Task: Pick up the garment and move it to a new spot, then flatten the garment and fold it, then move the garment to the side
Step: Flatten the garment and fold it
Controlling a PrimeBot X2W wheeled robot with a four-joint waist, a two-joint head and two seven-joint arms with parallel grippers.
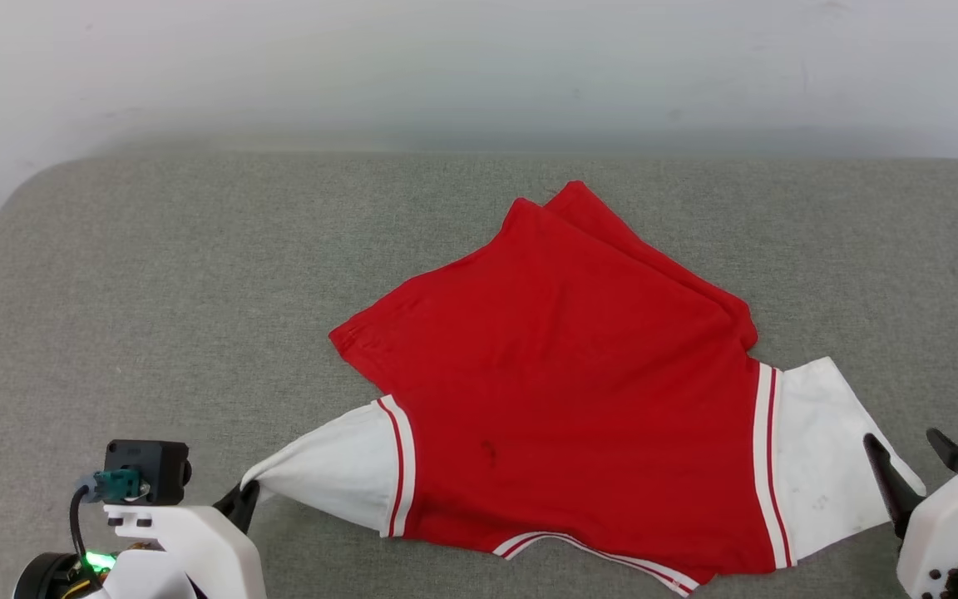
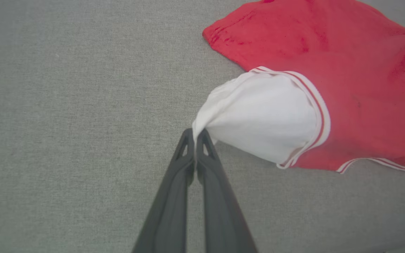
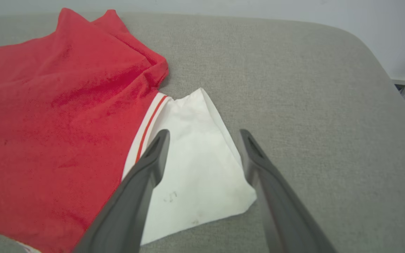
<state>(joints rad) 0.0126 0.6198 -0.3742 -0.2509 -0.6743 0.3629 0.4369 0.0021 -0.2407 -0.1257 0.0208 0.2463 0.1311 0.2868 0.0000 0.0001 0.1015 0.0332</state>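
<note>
Left pincer (image 2: pixel 195 135) is closed tight on the pointed tip of the left sleeve (image 2: pixel 258 116), at the lower left of the head view; the white cloth is drawn into a cone toward the fingertips. Right pincer (image 3: pixel 204 133), at the lower right, stands wide: one finger over the right sleeve (image 3: pixel 195 175), one just past its outer edge, nothing gripped; its height over the cloth is unclear. Garment (image 1: pixel 562 374) lies plain red side up, centre-right on the grey bench (image 1: pixel 155 291), collar trim toward the bottom edge, hem toward the upper middle with a layer doubled along the right. Judgement: flattening step, sleeves being taken for spreading. Next move calls for the right pincer to lower and pinch its sleeve edge, then an even outward pull, kept low.
</note>
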